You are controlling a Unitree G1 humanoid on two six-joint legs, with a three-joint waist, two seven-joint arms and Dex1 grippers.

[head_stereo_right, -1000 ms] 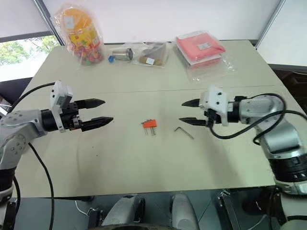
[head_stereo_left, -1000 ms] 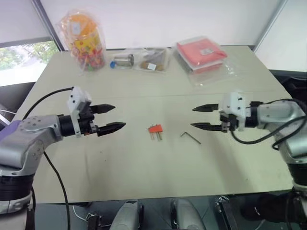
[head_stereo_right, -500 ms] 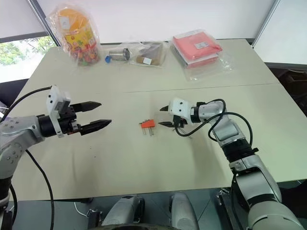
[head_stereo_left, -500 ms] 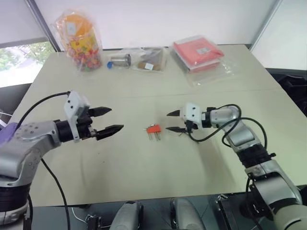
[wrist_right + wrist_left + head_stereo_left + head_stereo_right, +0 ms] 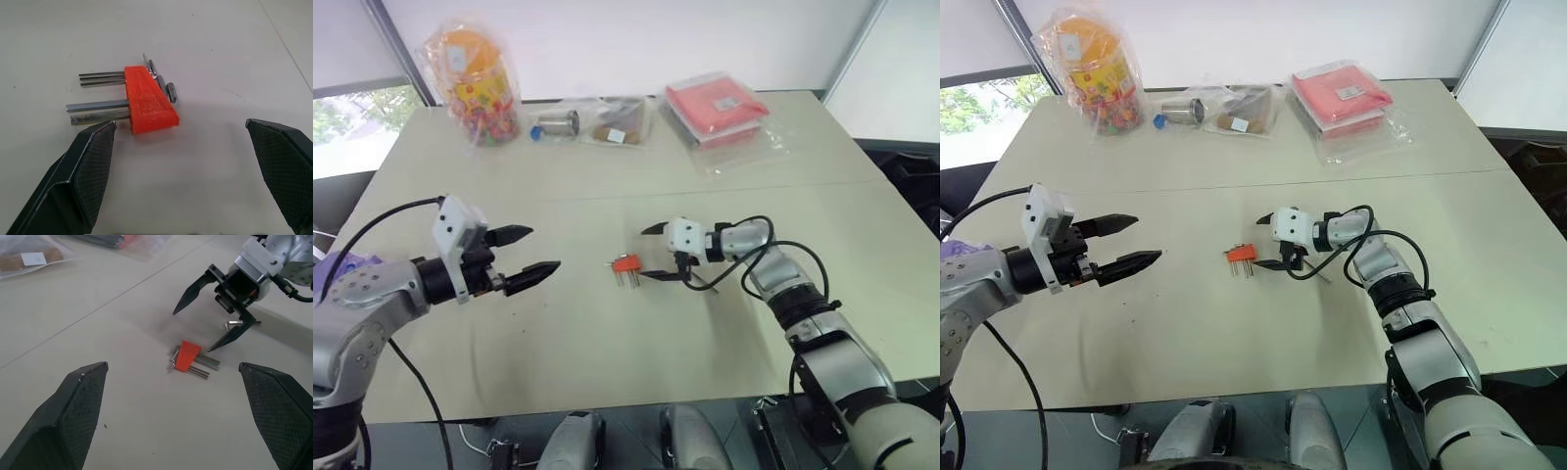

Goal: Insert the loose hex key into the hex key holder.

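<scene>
Right gripper [image 5: 1271, 243] is low over the table [image 5: 1234, 343], fingers spread wide and empty, aimed straight at the holder [image 5: 1241, 255], which lies flat near the middle of the tabletop, just ahead of the fingertips and untouched; my read is that this is the approach for a grasp, nothing picked up yet. The key [image 5: 702, 285] lies on the table just beside the right wrist, behind the spread fingers, apart from the holder. Left gripper [image 5: 533, 252] hovers well to the other side, wide apart too and holding nothing. Next move, as I judge it, calls for settling which piece this hand takes: the holder sits in front of the fingers, while the key would need a backing-off and a pinch flat against the table. The holder is a small orange-red plastic wedge with a matte, slightly ribbed face; straight grey steel shanks stick out one side, short bent ends out the other. The key is a thin dark L of metal, hard to catch off a smooth, pale, faintly speckled surface
</scene>
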